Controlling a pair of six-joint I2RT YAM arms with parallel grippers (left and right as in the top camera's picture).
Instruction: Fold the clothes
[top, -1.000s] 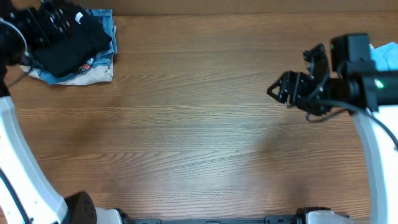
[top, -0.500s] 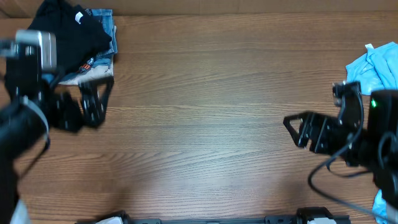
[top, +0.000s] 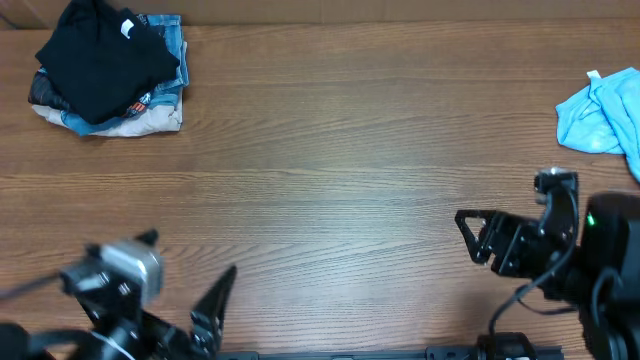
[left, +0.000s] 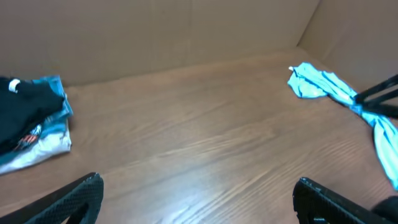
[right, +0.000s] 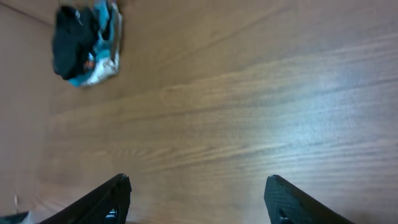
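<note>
The black T-shirt (top: 100, 60) lies folded on top of a small pile at the table's far left corner, its white tag (top: 127, 28) showing. The left wrist view has it at the left edge (left: 25, 115), and the right wrist view shows it small and far off (right: 71, 37). My left gripper (top: 185, 272) hovers near the front left edge, open and empty (left: 199, 190), well away from the pile. My right gripper (top: 468, 236) is at the front right, open over bare wood (right: 199, 190), holding nothing.
Under the black shirt lie a denim-blue piece (top: 172, 45), a white piece (top: 150, 120) and a bit of orange-printed fabric (top: 143, 98). A crumpled light-blue garment (top: 605, 105) lies at the right edge (left: 323, 84). A brown cardboard wall (left: 186, 31) stands behind the table.
My left arm has left the pile at the far left and swung down to the front left edge. My right arm has drawn back toward the front right, uncovering the light-blue garment.
</note>
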